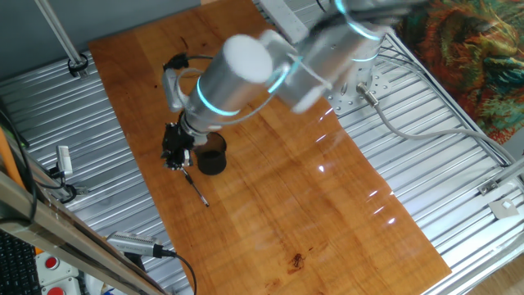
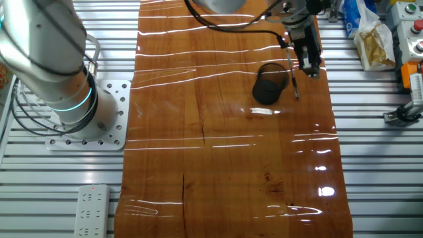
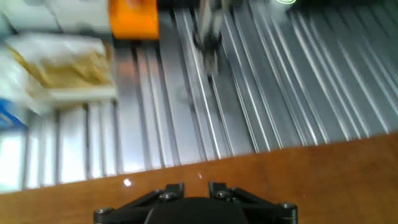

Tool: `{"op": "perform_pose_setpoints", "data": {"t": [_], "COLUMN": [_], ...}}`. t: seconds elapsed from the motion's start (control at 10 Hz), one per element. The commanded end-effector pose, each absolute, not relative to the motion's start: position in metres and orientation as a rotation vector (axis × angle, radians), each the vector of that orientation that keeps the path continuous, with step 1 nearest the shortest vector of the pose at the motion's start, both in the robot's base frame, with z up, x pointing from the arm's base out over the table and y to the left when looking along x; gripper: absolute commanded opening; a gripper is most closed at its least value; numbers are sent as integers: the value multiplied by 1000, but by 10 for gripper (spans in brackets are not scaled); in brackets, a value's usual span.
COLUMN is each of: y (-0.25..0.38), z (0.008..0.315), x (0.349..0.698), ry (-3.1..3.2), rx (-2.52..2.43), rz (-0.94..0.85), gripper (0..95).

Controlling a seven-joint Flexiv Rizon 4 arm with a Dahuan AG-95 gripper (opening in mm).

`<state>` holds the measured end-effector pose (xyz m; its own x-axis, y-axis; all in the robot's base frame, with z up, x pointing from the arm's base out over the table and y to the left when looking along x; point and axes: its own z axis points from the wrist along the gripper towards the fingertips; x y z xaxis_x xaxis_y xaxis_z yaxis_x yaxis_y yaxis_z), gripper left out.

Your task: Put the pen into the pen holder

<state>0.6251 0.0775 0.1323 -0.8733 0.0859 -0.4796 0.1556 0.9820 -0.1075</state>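
Note:
The pen (image 1: 195,188) is a thin dark stick lying flat on the wooden table, just beside the pen holder (image 1: 211,156), a short dark round cup. In the other fixed view the pen (image 2: 295,82) lies between the pen holder (image 2: 269,84) and my gripper (image 2: 309,66). My gripper (image 1: 176,156) hangs low over the table on the far side of the pen from the cup, close to the pen's upper end. In the hand view the gripper (image 3: 194,188) shows two fingers nearly closed, holding nothing. The pen and cup are out of the hand view.
The wooden table (image 1: 278,197) lies on ribbed metal slats (image 3: 249,93). A thick silver tool with a black cable (image 1: 135,243) lies at the near left. Bags (image 2: 370,39) and an orange box (image 3: 132,17) sit beyond the table edge near the gripper. A power strip (image 2: 89,211) lies aside.

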Motion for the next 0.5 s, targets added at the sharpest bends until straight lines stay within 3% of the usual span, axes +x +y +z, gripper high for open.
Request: {"op": "perform_pose_setpoints", "data": {"t": [0.1,0.5], "y": [82,82], "z": [132,133], "x": [616,616], "ry": [2735,2791], "rx": [205,219], "rz": [-170,-91], "gripper": [950,950]}}
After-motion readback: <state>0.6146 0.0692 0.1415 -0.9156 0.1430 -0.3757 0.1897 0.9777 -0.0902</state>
